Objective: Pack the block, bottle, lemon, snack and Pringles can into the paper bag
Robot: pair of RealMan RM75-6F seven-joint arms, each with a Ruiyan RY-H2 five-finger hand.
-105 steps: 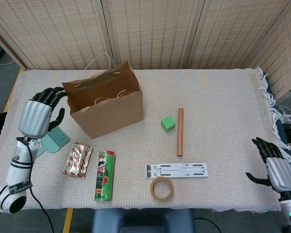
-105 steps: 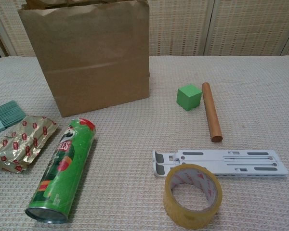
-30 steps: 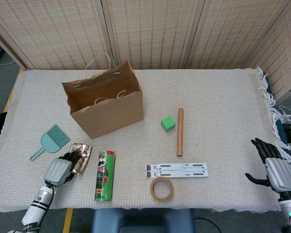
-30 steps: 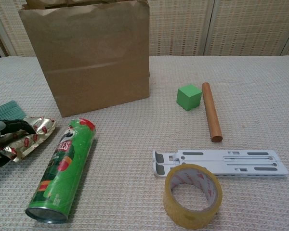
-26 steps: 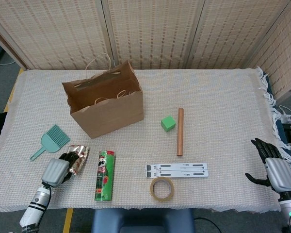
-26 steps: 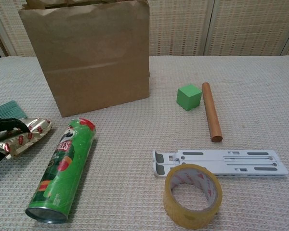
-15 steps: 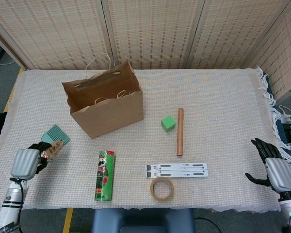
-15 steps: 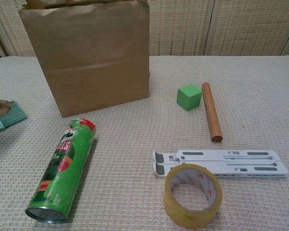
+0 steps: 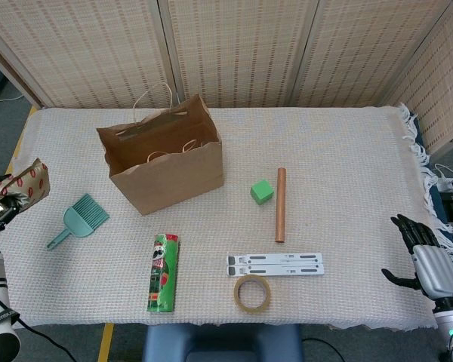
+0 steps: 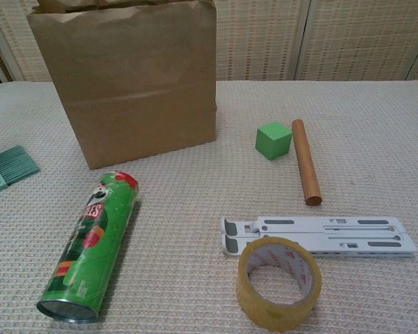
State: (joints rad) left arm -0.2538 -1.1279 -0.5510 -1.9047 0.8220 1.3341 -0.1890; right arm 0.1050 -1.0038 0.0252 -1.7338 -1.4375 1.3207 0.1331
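The left hand (image 9: 1, 202) is gripping the crinkly gold-and-red foil snack packet (image 9: 21, 181) in the air, well left of the open brown paper bag (image 9: 164, 154). The right hand (image 9: 429, 260) is hanging open and empty far right of the bag. The green Pringles can (image 9: 162, 272) and green block (image 9: 262, 191) are lying outside the bag, so I judge packing unfinished; I cannot tell whether bottle or lemon is inside.
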